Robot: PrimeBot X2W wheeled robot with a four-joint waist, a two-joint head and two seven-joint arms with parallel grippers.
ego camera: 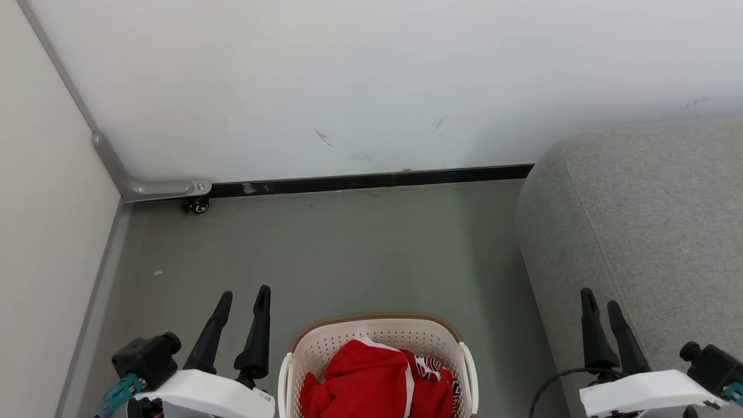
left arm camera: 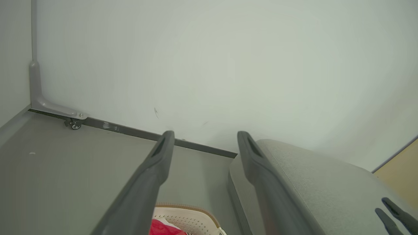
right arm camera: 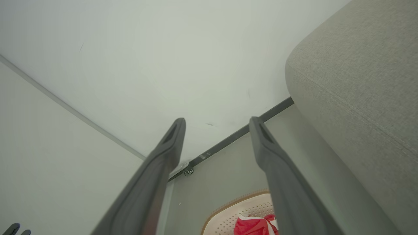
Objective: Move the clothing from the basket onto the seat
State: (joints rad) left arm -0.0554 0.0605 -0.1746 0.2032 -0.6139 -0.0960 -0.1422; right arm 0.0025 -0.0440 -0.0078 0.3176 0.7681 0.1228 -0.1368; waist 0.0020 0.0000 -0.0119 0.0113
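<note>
Left gripper (ego camera: pixel 245 293) and right gripper (ego camera: pixel 600 298) both spread and empty, flanking the basket (ego camera: pixel 371 320) on the grey floor (ego camera: pixel 348 249), red clothing (ego camera: pixel 371 377) heaped inside; I'd drop straight onto the top fold, pinch deep, then swing right to the seat (ego camera: pixel 650 220) by the white wall (ego camera: pixel 371 87).

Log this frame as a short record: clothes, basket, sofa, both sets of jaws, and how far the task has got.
basket: on the floor, left of the sofa
clothing: red, heaped inside the basket
sofa: no clothing on the visible part
left jaws: open, empty, left of the basket
right jaws: open, empty, by the sofa's near edge
task status: not begun, clothing still in the basket
</note>
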